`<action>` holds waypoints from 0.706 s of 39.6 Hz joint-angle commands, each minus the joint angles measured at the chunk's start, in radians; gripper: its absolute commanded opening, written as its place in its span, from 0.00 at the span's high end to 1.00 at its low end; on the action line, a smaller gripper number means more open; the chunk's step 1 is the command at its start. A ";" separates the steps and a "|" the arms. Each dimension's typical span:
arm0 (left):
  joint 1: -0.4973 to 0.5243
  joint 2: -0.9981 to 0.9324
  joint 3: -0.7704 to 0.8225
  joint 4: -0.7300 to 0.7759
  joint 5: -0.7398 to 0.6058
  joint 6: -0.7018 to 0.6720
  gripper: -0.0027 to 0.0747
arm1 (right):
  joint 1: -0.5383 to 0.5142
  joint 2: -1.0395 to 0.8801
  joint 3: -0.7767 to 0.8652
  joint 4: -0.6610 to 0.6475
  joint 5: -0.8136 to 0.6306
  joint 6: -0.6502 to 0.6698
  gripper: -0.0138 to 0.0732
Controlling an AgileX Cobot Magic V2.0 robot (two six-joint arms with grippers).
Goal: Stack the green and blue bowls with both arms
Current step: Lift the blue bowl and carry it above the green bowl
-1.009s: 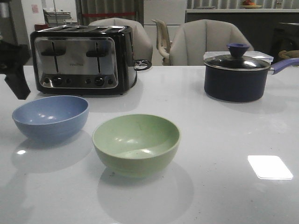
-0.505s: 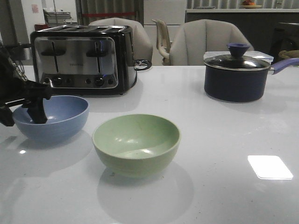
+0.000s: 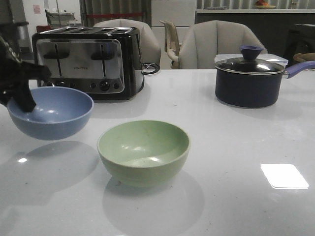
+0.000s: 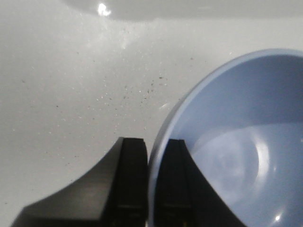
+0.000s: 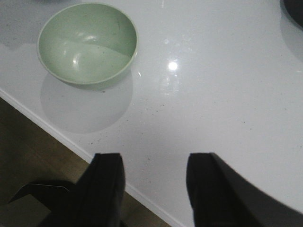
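A glossy white table [image 3: 236,147] holds a toaster [image 3: 86,61], saucepan [image 3: 251,81] and green bowl [image 3: 143,152]. Left claw [image 4: 150,184] grips the lifted blue bowl's [image 3: 50,112] rim; right claw [image 5: 154,184] hangs spread.

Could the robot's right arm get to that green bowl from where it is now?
Probably yes. The right gripper hangs open above the table's near edge, and only bare white tabletop lies between it and the green bowl. The left gripper is busy holding the blue bowl off to the side.

Shiny bowls [image 3: 143,152]; glossy table [image 3: 236,147]
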 commanded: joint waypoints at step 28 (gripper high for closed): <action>-0.376 -0.123 -0.149 -0.068 0.153 -0.002 0.84 | -0.001 -0.006 -0.026 -0.008 -0.058 -0.007 0.34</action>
